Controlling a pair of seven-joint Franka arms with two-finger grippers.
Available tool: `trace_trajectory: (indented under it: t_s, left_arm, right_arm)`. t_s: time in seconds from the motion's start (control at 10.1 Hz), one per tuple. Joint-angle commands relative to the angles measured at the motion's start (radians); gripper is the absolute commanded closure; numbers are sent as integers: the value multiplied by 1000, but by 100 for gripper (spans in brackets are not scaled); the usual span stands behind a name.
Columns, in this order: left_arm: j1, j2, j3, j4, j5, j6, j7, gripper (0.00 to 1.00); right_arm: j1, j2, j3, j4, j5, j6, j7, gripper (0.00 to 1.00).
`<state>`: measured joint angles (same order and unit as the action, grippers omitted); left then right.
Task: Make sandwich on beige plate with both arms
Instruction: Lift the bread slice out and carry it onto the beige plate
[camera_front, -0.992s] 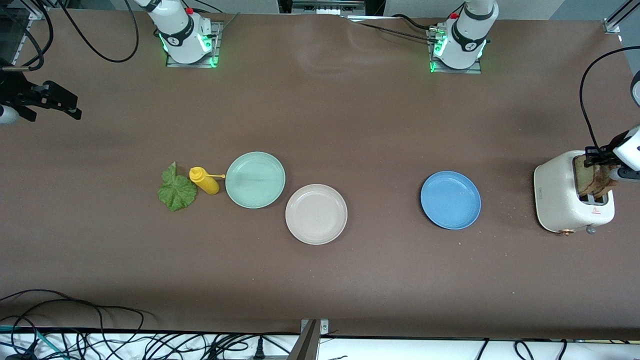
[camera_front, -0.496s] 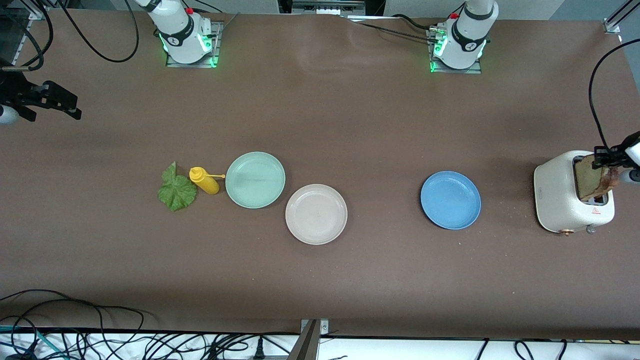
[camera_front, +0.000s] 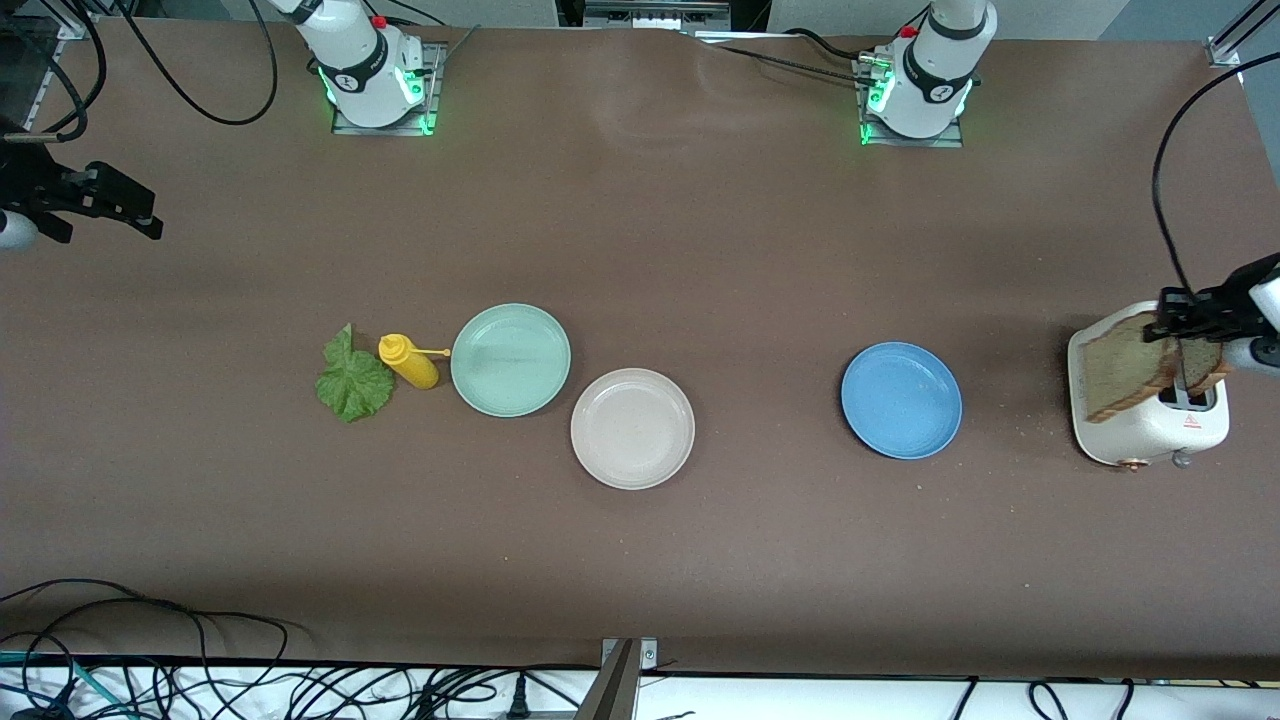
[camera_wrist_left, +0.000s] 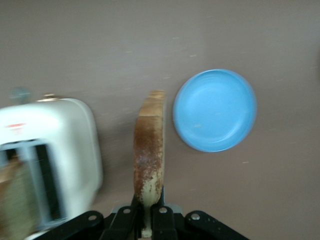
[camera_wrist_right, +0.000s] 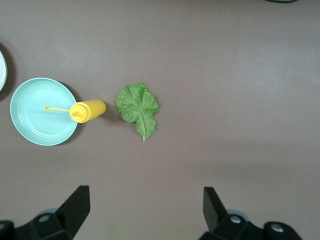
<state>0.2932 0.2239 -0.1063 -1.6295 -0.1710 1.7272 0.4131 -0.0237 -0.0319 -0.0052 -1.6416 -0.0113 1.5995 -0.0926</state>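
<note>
A robotics lab: bolted-down arm bases (camera_front: 378, 75), loose cables (camera_front: 150, 650), brown-covered table (camera_front: 700, 250).

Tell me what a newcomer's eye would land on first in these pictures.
First, the left tool at the left arm's end of the table, shut on a brown bread slice over the white toaster. Then the three plates in a row: blue plate, beige plate and green plate. A yellow bottle and a lettuce leaf lie beside the green plate; the right tool waits open above them.
</note>
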Motion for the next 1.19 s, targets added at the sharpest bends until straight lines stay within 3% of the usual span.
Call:
trace_trajectory:
  t_s: [0.0, 0.4, 0.6, 0.99, 1.09]
  left_arm:
    - [-5, 63, -28, 33, -210, -29, -13, 100]
    - [-107, 159, -50, 34, -442, -28, -107, 100]
    - [-143, 234, -97, 56, -543, -14, -86, 100]
    - [-278, 395, -101, 83, -844, 8, -79, 100]
    - [-340, 400, -96, 83, -857, 29, -80, 100]
  right_arm:
    - [1, 0, -1, 11, -9, -12, 1, 0]
    - [-1, 0, -2, 11, -7, -12, 1, 0]
    - [-1, 0, -6, 11, -7, -12, 1, 0]
    - [-2, 0, -7, 11, -7, -12, 1, 0]
    - [-2, 1, -22, 11, -7, -12, 1, 0]
